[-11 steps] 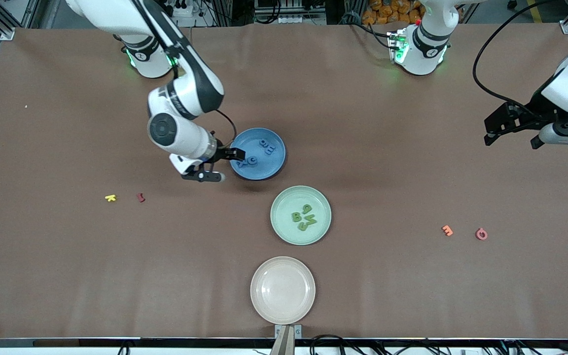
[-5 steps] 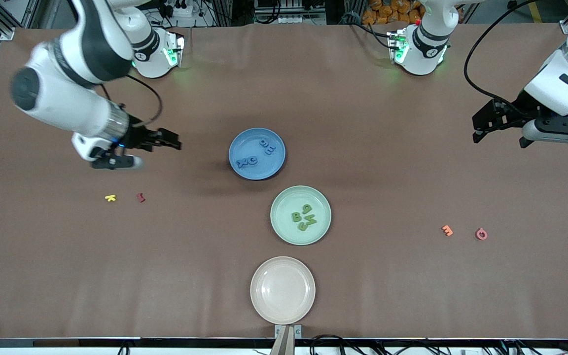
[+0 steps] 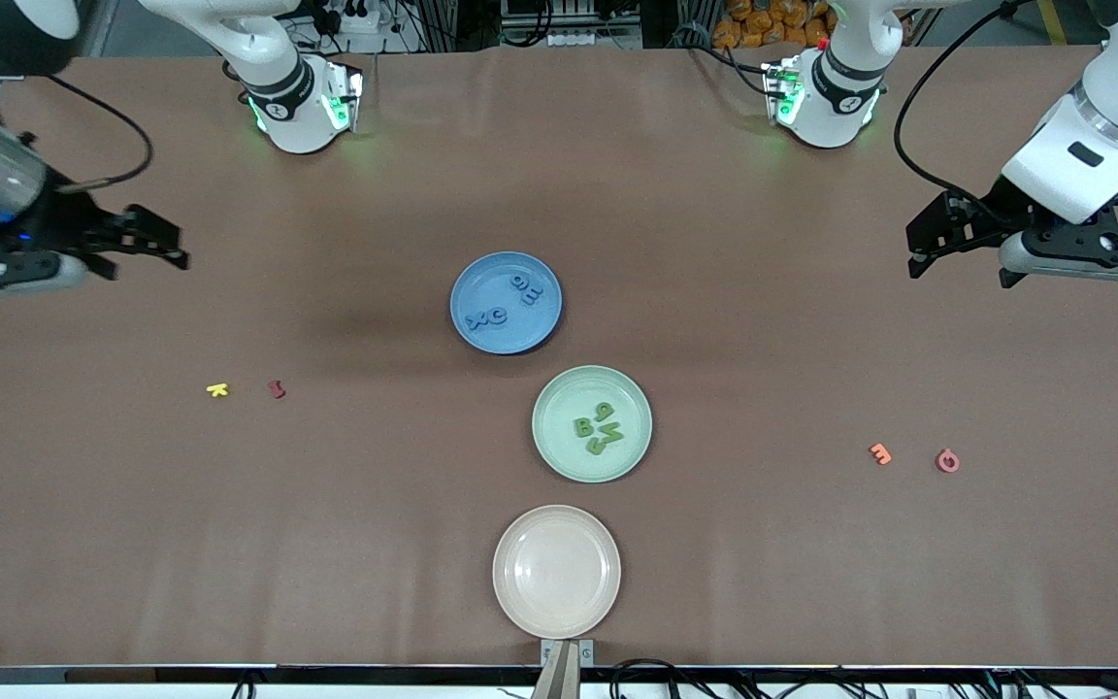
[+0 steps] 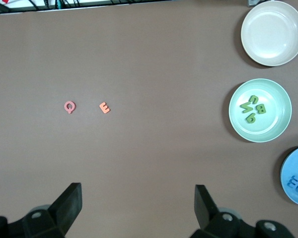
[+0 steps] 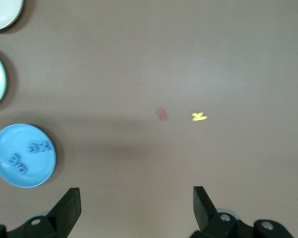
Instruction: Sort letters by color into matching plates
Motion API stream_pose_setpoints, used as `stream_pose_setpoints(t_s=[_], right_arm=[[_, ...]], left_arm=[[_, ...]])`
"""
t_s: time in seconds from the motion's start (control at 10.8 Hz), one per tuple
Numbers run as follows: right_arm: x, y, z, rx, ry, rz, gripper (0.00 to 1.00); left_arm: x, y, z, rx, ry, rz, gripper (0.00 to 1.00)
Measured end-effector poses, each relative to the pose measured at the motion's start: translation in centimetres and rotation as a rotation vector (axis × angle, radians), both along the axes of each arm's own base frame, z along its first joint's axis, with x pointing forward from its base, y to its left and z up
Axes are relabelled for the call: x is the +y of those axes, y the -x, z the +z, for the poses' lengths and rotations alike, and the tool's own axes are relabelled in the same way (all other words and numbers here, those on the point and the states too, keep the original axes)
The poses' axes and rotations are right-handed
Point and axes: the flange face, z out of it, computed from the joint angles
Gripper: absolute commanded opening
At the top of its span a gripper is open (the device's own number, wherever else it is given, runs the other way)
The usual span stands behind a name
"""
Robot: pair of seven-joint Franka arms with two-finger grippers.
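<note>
The blue plate sits mid-table and holds several blue letters. The mint green plate lies nearer the front camera and holds several green letters. Both plates also show in the left wrist view, the green plate with green letters and the blue plate. The blue plate with blue letters shows in the right wrist view. My right gripper is open and empty, up over the right arm's end of the table. My left gripper is open and empty, up over the left arm's end.
A beige-pink plate lies empty near the front edge. A yellow letter and a red letter lie toward the right arm's end. An orange letter and a pink letter lie toward the left arm's end.
My right gripper has left the blue plate and swung up and away to the right arm's end of the table. My left gripper has shifted slightly toward the table's middle.
</note>
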Motion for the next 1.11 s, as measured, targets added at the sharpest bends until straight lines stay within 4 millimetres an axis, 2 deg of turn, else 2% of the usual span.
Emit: stream_pose_setpoints(t_s=[0.09, 0.37, 0.65, 1.11], right_arm=[[-1.1, -0.1, 1.6, -0.017, 0.033, -0.004, 1.00], [-2.2, -0.2, 5.6, -0.080, 0.063, -0.017, 1.00], [-3.8, -0.2, 6.5, -0.091, 0.066, -0.045, 1.00], [-0.9, -0.9, 8.2, -0.106, 0.059, 0.008, 1.00]], left_arm=[[0.2, 0.0, 0.0, 0.001, 0.001, 0.013, 1.00], [2.1, -0.5, -0.2, 0.005, 0.001, 0.051, 1.00], [3.5, -0.8, -0.4, 0.009, 0.001, 0.075, 1.00], [3.7, -0.8, -0.5, 0.010, 0.000, 0.078, 1.00]])
